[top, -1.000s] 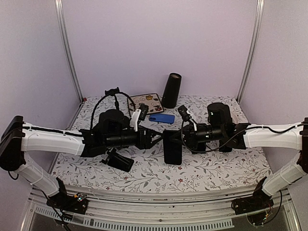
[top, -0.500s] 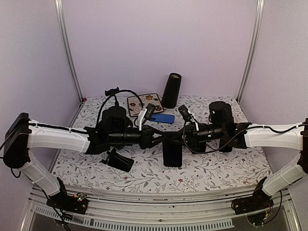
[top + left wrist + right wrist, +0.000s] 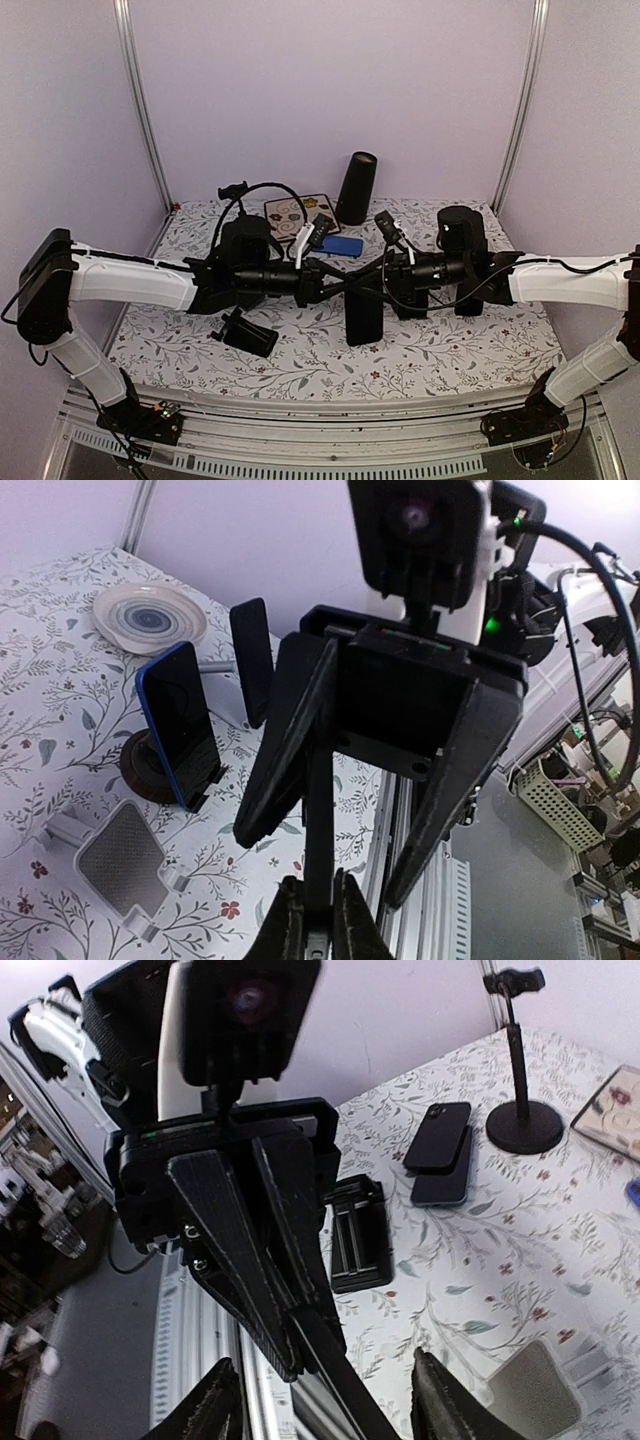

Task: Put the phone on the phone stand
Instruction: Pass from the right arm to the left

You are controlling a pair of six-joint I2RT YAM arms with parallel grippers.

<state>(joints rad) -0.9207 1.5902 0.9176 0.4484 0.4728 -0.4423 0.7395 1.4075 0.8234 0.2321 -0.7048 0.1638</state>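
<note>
Phone [image 3: 363, 318] held mid-air at centre.
L gripper [image 3: 318, 922] pinched on its edge; R gripper [image 3: 328, 1405] spread around it.

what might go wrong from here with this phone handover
1. The left tool is shut on only the thin edge of the phone, which hangs in the air above the table. With so narrow a grip, the phone may pivot or slip.
2. The right tool is open and straddles the phone. Backing off at an angle might knock it loose.
</note>
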